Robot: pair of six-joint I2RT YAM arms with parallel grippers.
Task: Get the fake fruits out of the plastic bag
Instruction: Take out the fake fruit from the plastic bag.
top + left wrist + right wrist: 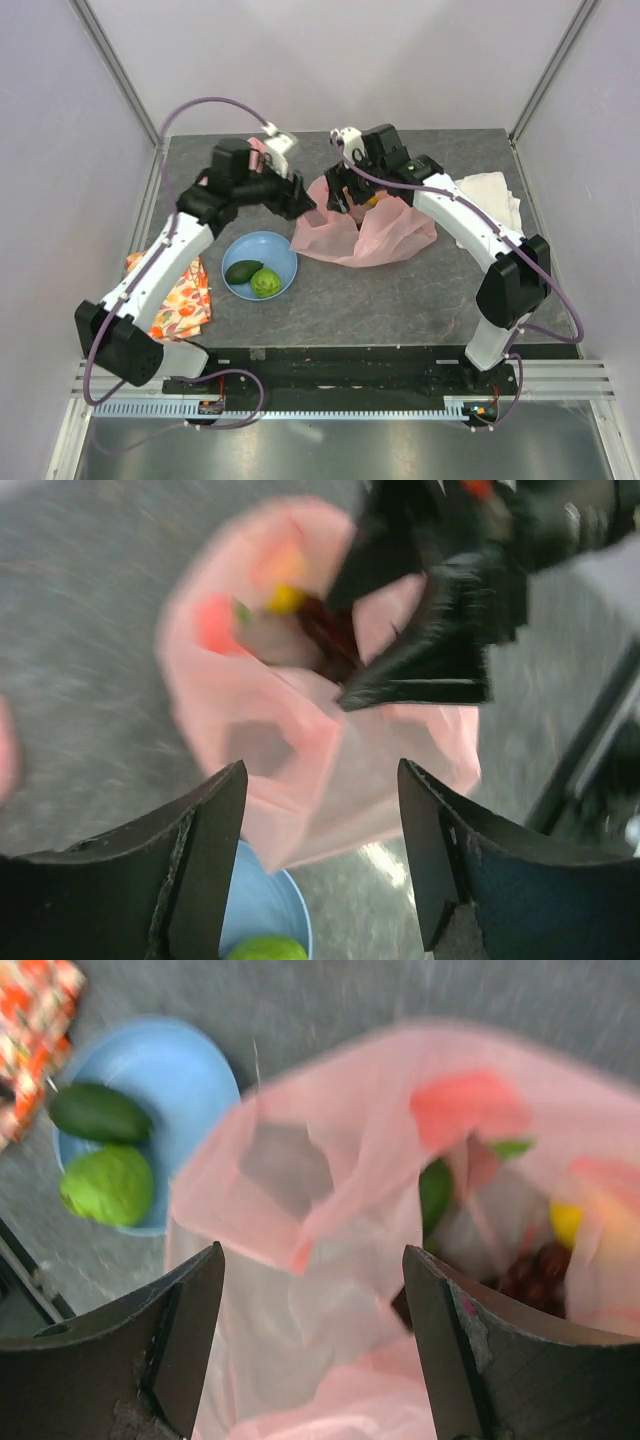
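Overhead, the plastic bag (pixel 380 240) is seen slumped on the surface beside the blue plate (pixel 265 248), where an avocado (pixel 243 271) and a green round fruit (pixel 265 283) are already laid. From the left wrist, the left jaws are shown wide apart and empty above the bag, probably poised for a reach. From the right wrist, the right jaws are likewise spread, nothing gripped, over a lemon (pixel 565 1222), grape bunch (pixel 535 1270) and second avocado (pixel 435 1195) inside.

Thin pink plastic bag (pixel 365 235) crumpled, mouth open, yellow lemon (pixel 565 1222), dark red grapes (pixel 535 1268) and a dark green fruit (pixel 433 1192) inside, round green fruit (pixel 265 283) and avocado (pixel 243 271) side by side on the blue plate (pixel 272 247)
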